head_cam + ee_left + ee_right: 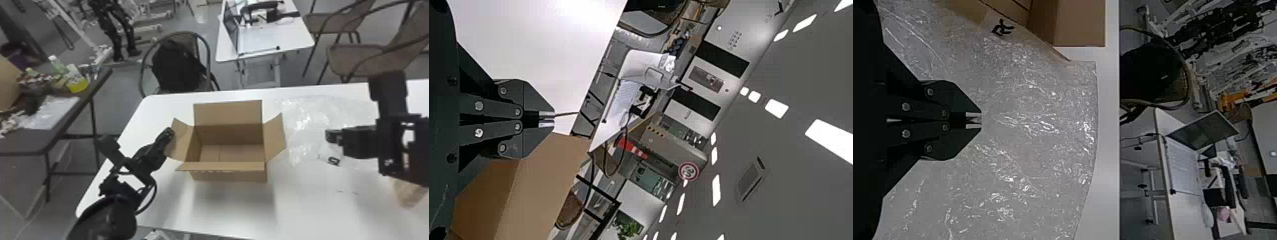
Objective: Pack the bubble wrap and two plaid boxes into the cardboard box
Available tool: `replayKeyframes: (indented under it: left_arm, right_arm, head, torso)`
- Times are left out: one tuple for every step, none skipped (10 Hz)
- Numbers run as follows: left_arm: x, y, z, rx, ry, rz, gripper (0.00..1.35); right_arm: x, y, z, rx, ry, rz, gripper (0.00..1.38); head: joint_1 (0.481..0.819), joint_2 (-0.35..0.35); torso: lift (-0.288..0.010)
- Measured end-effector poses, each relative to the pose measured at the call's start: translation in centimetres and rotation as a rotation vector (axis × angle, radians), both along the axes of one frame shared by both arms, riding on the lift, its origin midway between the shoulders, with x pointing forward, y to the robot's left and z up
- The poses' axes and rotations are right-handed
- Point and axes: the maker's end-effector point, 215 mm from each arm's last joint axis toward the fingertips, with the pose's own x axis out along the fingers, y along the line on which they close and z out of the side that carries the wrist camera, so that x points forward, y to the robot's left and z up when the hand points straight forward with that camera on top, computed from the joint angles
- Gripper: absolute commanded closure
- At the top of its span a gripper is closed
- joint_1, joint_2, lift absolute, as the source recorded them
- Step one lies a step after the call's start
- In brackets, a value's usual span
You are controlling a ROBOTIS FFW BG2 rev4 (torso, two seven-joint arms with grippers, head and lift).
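Observation:
The cardboard box (229, 172) stands with flaps spread at the middle of the table; its inside shows bare cardboard. My left gripper (169, 131) is shut at the box's left flap (182, 143). In the left wrist view, the left gripper (547, 119) is beside brown cardboard (541, 182). Transparent bubble wrap (306, 127) lies spread right of the box, with my right gripper (330, 135) over it. In the right wrist view, the right gripper (974, 120) is shut against the bubble wrap (1038, 150); I cannot tell whether any wrap is pinched.
A tan object (407, 191) is partly hidden beneath the right arm on the white table (220, 210). A dark side table (28, 143) with bottles and clutter stands at the left. Beyond the table are a chair with a black bag (175, 65) and another white table (261, 41).

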Motion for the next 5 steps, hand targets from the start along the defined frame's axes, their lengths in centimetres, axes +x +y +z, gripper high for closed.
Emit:
replayKeyframes:
  left_arm:
    - [0.0, -0.1, 0.0, -0.002, 0.000, 0.000, 1.22]
    - [0.0, -0.2, -0.1, -0.004, 0.001, 0.000, 1.22]
    - [0.0, -0.3, -0.1, -0.005, 0.002, 0.000, 1.22]
    - [0.1, -0.4, -0.2, -0.007, 0.003, 0.003, 1.22]
    - [0.2, -0.5, -0.2, -0.010, 0.003, 0.005, 1.22]
  right_arm:
    - [0.8, -0.2, 3.5, 0.017, -0.076, -0.006, 1.28]
    - [1.1, 0.2, 6.3, 0.040, -0.135, -0.001, 1.28]
    - [1.2, 1.0, 8.9, 0.074, -0.183, 0.017, 1.28]
    - [1.1, 2.2, 11.1, 0.116, -0.219, 0.044, 1.28]
    - [0.7, 3.8, 12.7, 0.163, -0.238, 0.097, 1.28]
  head:
    - [0.695, 0.298]
    - [0.695, 0.297]
    - [0.684, 0.303]
    - [0.675, 0.309]
    - [0.661, 0.324]
  torso:
    - [-0.108]
    - [-0.108]
    - [-0.108]
    - [-0.108]
    - [-0.108]
